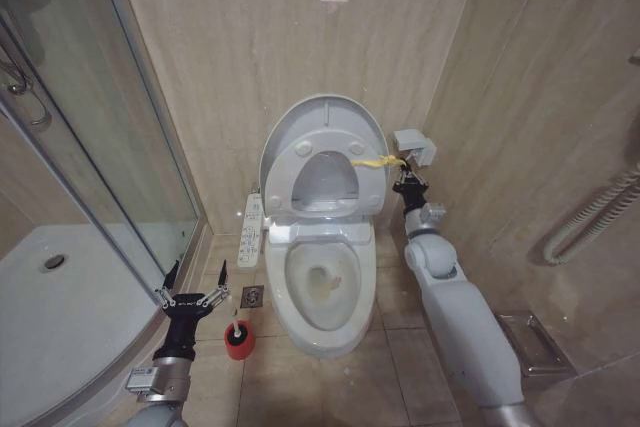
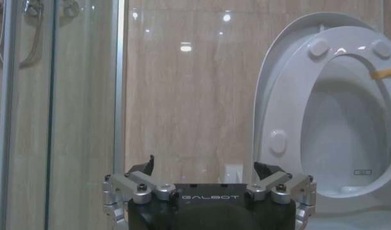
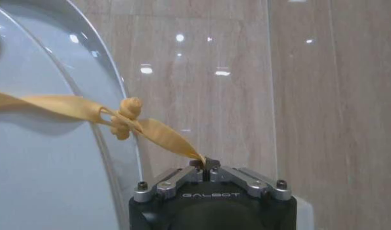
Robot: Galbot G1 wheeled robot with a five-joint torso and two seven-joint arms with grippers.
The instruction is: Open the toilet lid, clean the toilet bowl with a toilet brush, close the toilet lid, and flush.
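Note:
The toilet lid stands upright against the back wall, with the white seat ring raised in front of it. The toilet bowl is uncovered below. A yellow strap runs from the seat ring's opening to my right gripper, which is shut on the strap's end beside the lid. The toilet brush, in its red holder, stands on the floor left of the bowl. My left gripper hovers open just left of and above it, and its fingers hold nothing.
A glass shower door and curved white shower tray take up the left. A white button panel juts from the toilet's left side above a floor drain. A grey box and a hose are on the right wall.

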